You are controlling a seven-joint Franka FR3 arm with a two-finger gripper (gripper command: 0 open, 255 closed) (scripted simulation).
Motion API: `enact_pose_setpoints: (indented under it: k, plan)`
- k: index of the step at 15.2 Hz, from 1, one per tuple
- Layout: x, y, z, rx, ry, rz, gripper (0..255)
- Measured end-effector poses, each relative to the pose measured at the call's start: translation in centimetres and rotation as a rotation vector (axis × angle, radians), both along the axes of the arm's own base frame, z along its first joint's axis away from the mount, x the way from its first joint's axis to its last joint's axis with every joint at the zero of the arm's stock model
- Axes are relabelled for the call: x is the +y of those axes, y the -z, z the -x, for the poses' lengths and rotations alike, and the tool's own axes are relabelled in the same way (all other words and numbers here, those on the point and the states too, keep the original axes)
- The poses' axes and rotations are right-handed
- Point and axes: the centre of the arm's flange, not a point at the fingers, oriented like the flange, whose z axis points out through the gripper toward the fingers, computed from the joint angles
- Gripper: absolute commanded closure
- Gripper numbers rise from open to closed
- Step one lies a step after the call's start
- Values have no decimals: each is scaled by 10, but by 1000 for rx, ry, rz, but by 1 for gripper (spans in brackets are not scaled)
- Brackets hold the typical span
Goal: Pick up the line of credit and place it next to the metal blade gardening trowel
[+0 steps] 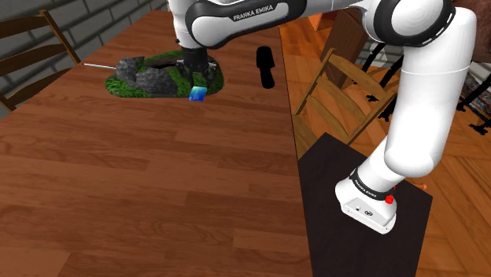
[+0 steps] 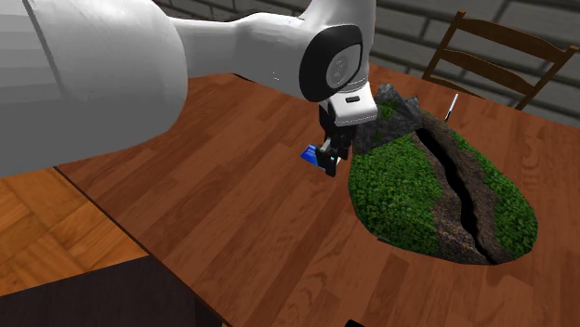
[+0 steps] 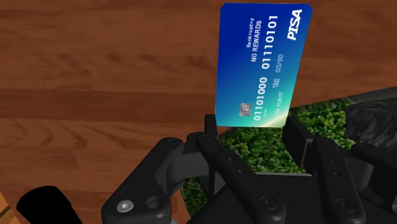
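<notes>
Card (image 3: 264, 63): blue, seemingly held just off the counter (image 3: 95, 76).
Tool (image 3: 252, 132): your 2 fingers (image 3: 208, 130) pinch its lower edge.
Beside you: mossy rock mound (image 1: 149, 75).

Card's lower edge (image 2: 306, 153) behind end effector (image 2: 329, 163)

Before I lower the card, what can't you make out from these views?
Shoulder view: the black object is a flat silhouette; I cannot tell what it is.
Shoulder view: one end of the thin grey rod is hidden by the mossy mound.
Wrist view: the lower edge of the blue card is hidden behind the gripper.
</notes>
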Motion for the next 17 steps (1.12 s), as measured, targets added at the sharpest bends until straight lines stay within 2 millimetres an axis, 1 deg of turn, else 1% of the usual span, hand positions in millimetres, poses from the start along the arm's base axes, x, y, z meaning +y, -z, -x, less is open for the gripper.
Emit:
enact_pose_setpoints:
  k: [6, 7, 8, 12, 13, 14, 15, 17]
  plan:
    - [-2, -32, 1, 0, 0, 0, 255]
    - [-7, -34, 2, 0, 0, 0, 255]
    - [-16, -37, 2, 0, 0, 0, 255]
    - [-67, -37, 8, 0, 0, 0, 255]
    - [-81, -38, 13, 1, 1, 0, 255]
    - [-91, -37, 13, 0, 0, 1, 255]
    - [-106, -36, 16, 0, 1, 0, 255]
    - [-131, -41, 21, 1, 1, 0, 255]
